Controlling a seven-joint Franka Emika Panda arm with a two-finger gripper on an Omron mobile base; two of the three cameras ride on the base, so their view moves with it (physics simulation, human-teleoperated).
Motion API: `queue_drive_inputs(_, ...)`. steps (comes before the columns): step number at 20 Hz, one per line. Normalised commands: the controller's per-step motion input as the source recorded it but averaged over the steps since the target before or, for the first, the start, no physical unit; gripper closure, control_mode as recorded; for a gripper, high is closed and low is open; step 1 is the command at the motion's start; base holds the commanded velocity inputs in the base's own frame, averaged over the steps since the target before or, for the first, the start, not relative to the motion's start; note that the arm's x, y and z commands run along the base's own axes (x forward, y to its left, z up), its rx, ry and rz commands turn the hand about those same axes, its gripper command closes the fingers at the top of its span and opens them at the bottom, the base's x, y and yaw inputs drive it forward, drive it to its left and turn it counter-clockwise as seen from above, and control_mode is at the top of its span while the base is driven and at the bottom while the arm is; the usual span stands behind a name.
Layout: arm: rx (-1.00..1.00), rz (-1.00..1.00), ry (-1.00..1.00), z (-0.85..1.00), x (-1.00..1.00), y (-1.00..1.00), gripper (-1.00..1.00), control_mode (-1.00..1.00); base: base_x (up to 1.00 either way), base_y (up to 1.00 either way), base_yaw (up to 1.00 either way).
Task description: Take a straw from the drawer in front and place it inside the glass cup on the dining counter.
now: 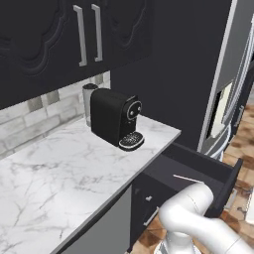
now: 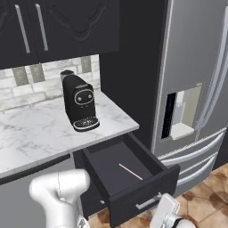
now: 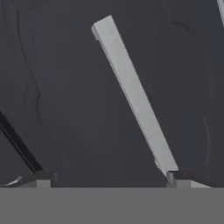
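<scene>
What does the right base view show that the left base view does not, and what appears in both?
The right base view shows more of the fridge's steel front with its dispenser recess, and of the drawer's silver handle. Only the left base view shows the counter's long near stretch of marble running toward the camera. Both share the open dark drawer with the thin straw lying inside, the black coffee machine, the upper cabinets and the robot's white arm.

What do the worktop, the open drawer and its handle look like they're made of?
The worktop looks like polished white marble: grey veins and a soft sheen. The drawer seems to be matte charcoal painted wood or laminate, flat and without glare, though the render leaves that open. Its handle looks like brushed silver metal, pale against the dark front.
</scene>
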Motion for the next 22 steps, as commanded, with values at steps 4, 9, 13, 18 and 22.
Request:
queue_drive_inputs(4,-0.26,0.05,0.21,0.85,-0.73,0.00,-1.00,-1.00,0.00,0.00,0.00)
queue_drive_inputs(9,-0.41,0.19,0.10,1.00,-0.18,0.43,-1.00,-1.00,0.00,0.00,0.00)
queue_drive_inputs(13,-0.49,0.25,0.13,1.00,0.01,0.81,-1.00,-1.00,0.00,0.00,0.00)
queue_drive_inputs(18,-0.55,0.20,0.08,1.00,-0.05,0.86,-1.00,-1.00,0.00,0.00,0.00)
queue_drive_inputs(22,-0.56,0.17,0.09,1.00,-0.14,0.81,-1.00,-1.00,0.00,0.00,0.00)
